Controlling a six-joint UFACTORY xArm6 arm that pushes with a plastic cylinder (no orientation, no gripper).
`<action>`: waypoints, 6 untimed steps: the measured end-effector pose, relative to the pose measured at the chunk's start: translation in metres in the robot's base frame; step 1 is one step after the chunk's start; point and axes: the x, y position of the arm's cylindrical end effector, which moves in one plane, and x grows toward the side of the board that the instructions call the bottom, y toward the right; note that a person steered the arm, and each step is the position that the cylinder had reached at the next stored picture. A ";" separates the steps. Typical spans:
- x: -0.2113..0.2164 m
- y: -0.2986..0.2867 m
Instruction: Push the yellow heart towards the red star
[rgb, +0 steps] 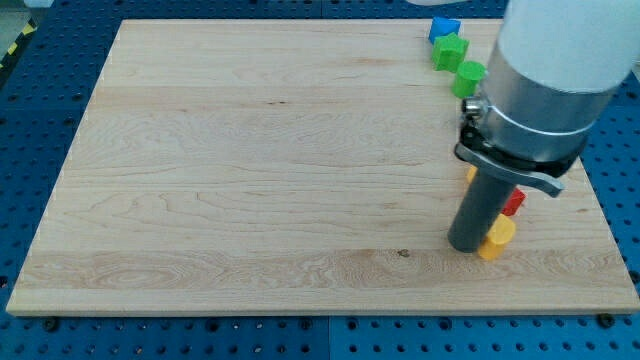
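A yellow block (496, 238), its shape partly hidden, lies near the board's lower right. A red block (513, 203), mostly hidden by the arm, sits just above and to the right of it. My tip (465, 246) rests on the board, touching the yellow block's left side. A sliver of another yellow block (470, 174) shows behind the rod, left of the red one. The arm's grey and white body hides much of the right side.
A blue block (444, 27) and two green blocks (450, 50) (469, 77) stand in a line at the view's top right. The wooden board (250, 160) lies on a blue perforated table; its right edge is close to the blocks.
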 end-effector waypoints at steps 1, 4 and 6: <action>0.000 0.015; 0.001 0.017; 0.002 0.017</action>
